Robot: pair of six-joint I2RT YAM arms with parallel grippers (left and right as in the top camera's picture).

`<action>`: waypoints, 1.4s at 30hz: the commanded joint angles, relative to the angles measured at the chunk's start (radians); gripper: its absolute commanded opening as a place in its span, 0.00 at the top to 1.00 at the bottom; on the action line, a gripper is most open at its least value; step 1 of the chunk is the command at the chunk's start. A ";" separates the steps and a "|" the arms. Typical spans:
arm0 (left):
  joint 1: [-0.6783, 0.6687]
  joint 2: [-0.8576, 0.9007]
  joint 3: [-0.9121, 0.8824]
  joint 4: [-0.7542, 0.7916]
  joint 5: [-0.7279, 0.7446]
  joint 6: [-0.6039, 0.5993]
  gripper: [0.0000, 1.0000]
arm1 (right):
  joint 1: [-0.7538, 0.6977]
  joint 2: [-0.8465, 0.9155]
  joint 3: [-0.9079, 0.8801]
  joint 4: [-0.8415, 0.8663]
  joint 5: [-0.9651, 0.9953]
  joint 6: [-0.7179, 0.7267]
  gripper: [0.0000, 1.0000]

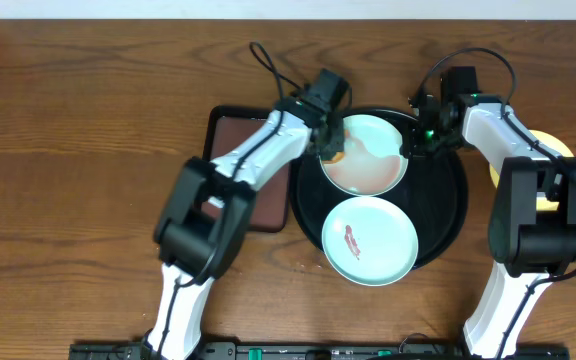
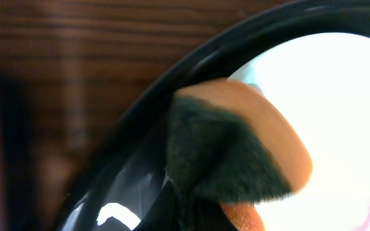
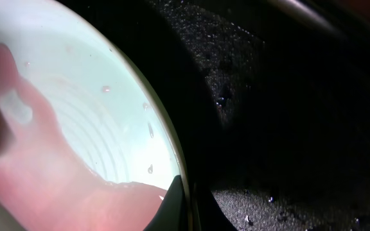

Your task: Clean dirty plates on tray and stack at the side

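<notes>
The round black tray holds two mint-green plates. The back plate has a pinkish film over its near half. The front plate bears a small red smear. My left gripper is shut on an orange and dark-green sponge, which is pressed to the back plate's left rim. My right gripper is shut on that plate's right rim, one finger on each side of the edge. The plate's wet inside fills the left part of the right wrist view. A pale yellow plate lies right of the tray, partly hidden by my right arm.
A rectangular brown tray with a black rim lies against the black tray's left side, under my left arm. Bare wooden table surrounds both trays. The black tray's floor shows water drops.
</notes>
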 commanded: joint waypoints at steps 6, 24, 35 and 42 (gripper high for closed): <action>0.171 -0.340 -0.006 -0.273 -0.039 0.071 0.93 | 0.021 -0.078 0.001 0.010 0.063 0.006 0.99; 0.356 -0.387 -0.188 -0.445 0.050 0.149 0.38 | 0.285 -0.381 0.133 0.022 0.233 0.011 0.99; 0.515 -0.740 -0.173 -0.496 0.185 0.188 0.21 | 0.552 -0.320 0.134 0.169 0.549 -0.021 0.99; 0.549 -0.887 -0.173 -0.539 0.118 0.193 0.19 | 0.669 -0.320 0.134 0.253 0.794 -0.229 0.99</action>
